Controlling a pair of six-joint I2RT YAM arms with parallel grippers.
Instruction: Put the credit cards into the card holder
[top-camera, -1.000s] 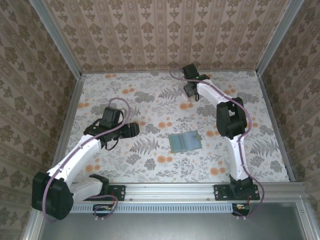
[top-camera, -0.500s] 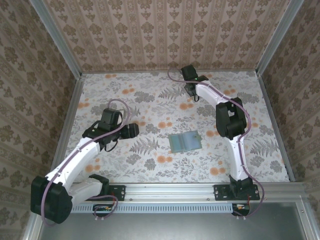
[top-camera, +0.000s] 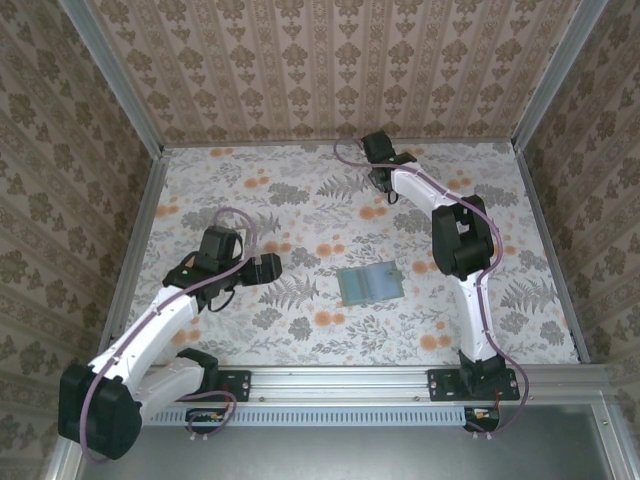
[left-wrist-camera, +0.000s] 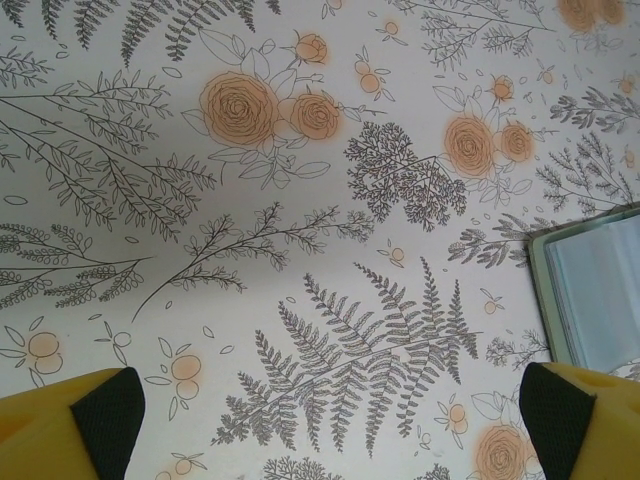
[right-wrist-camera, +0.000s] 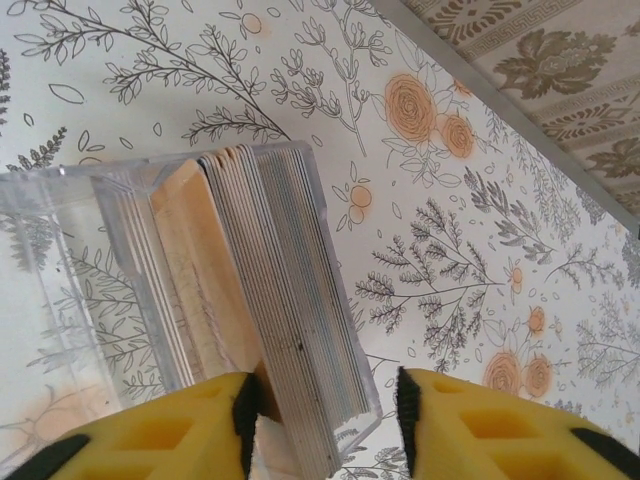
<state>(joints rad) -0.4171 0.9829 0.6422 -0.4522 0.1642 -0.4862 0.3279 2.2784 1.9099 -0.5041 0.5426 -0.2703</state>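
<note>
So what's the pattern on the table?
The table shows grey ferns and orange roses on white; best in left wrist view.

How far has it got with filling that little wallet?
Nothing looks done yet: the card holder lies open, apparently empty. In hand: the right arm's jaws straddle the credit cards stacked in a clear stand, not yet gripping. The left arm's jaws hang open beside the card holder. Left: carrying every card over.

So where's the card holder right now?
In the top view the card holder lies open near the centre of the table, right of the left gripper.
</note>
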